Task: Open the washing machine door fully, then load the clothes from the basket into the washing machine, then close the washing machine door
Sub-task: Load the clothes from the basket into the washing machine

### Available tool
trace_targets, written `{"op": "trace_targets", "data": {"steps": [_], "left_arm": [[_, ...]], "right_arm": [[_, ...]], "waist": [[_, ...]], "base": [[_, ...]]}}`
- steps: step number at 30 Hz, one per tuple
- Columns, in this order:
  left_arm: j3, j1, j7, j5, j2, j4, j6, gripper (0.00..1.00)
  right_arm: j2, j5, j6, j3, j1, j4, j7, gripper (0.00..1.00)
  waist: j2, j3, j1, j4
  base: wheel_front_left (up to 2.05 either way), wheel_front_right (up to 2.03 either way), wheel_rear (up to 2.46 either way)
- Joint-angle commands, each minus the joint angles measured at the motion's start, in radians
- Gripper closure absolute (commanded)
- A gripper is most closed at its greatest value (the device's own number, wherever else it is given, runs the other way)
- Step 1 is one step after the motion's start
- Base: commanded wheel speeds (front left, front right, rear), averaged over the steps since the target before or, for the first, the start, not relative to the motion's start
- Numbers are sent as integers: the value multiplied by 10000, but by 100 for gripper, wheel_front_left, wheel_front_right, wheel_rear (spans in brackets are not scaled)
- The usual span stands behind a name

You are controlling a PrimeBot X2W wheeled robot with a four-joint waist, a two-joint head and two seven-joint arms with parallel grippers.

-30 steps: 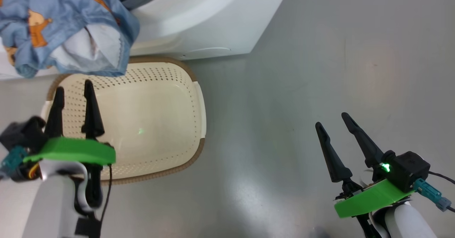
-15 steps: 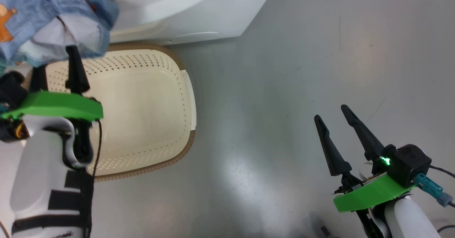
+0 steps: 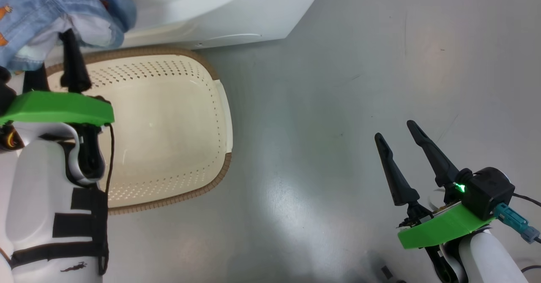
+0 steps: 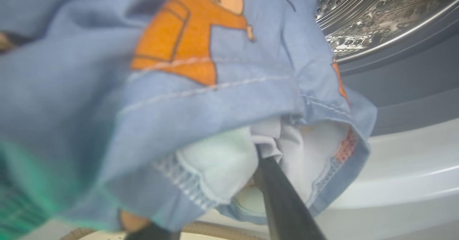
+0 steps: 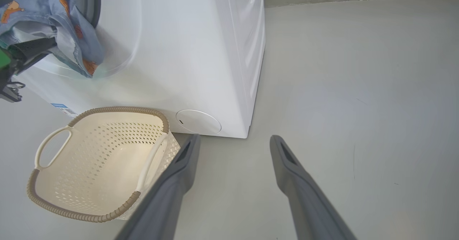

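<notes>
My left hand (image 3: pixel 50 50) is up at the mouth of the big white boxy front-loading washing machine (image 3: pixel 219 12). Its two long dark fingers stand apart, tips buried in the light blue garment with orange cartoon print (image 3: pixel 50 4). On the left wrist camera one finger (image 4: pixel 283 197) pokes into the pale lining at the garment's hem while the other is hidden under the fabric, so I cannot tell whether that hand is grasping the cloth or only touching it. The garment hangs out over the grey rubber gasket (image 4: pixel 412 86) just ahead of the fingers, with the perforated steel drum (image 4: pixel 376 10) beyond it. Below that hand and a little to its right sits the small rectangular cream plastic basket with perforated sides and a brown woven-look rim (image 3: pixel 219 105), close against the machine's front. My right hand (image 3: pixel 394 129) is released, fingers spread wide over the grey floor (image 3: pixel 359 63), with the basket well off to its left.
</notes>
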Motion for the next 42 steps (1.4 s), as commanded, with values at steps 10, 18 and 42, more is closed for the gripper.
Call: {"op": "trace_targets", "data": {"steps": [10, 18, 42], "left_arm": [[415, 495, -62, 284, 134, -566, -134, 100], [234, 624, -62, 393, 121, -1176, -164, 100], [-343, -2943, 915, 1288, 1644, 433, 151, 100]], "right_arm": [[1, -54, 16, 237, 140, -132, -48, 0], [64, -22, 16, 295, 197, -56, -48, 0], [389, 199, 16, 755, 252, 115, -48, 0]], "waist": [[0, -163, 0, 52], [0, -348, 0, 25], [0, -567, 0, -998]], "base": [[0, 0, 0], [0, 0, 0], [0, 0, 0]]}}
